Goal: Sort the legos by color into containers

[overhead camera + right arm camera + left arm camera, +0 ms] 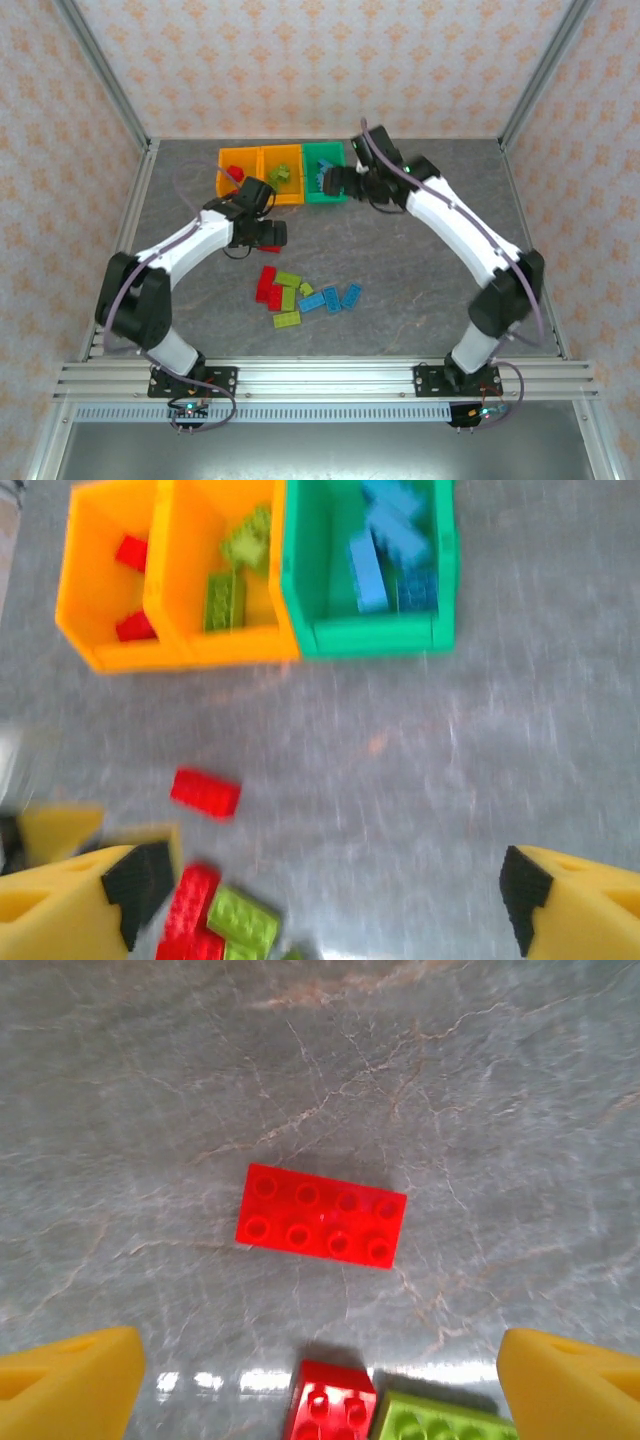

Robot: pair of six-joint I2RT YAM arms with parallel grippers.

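The left gripper (pixel 320 1365) hangs open and empty over one red lego (pixel 322 1228), which has bare table (pixel 480 1080) all round it. The right gripper (pixel 325 885), also spread and empty, faces three containers: two orange bins (pixel 130 658) and one green bin (pixel 375 638). Three blue legos (pixel 331 298) lie in the loose pile. Blur makes the bricks in the bins hard to count.

2 orange bins (pixel 140 658), 1 green bin (pixel 375 638); red bricks (pixel 322 1216), lime bricks (pixel 288 279), blue bricks (pixel 331 298); grey veined table (pixel 420 280); peach floral walls (pixel 300 60).

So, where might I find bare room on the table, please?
Bare: the table right of the loose pile, and the strip before the green bin. Crowded: the pile, and the insides of the bins.
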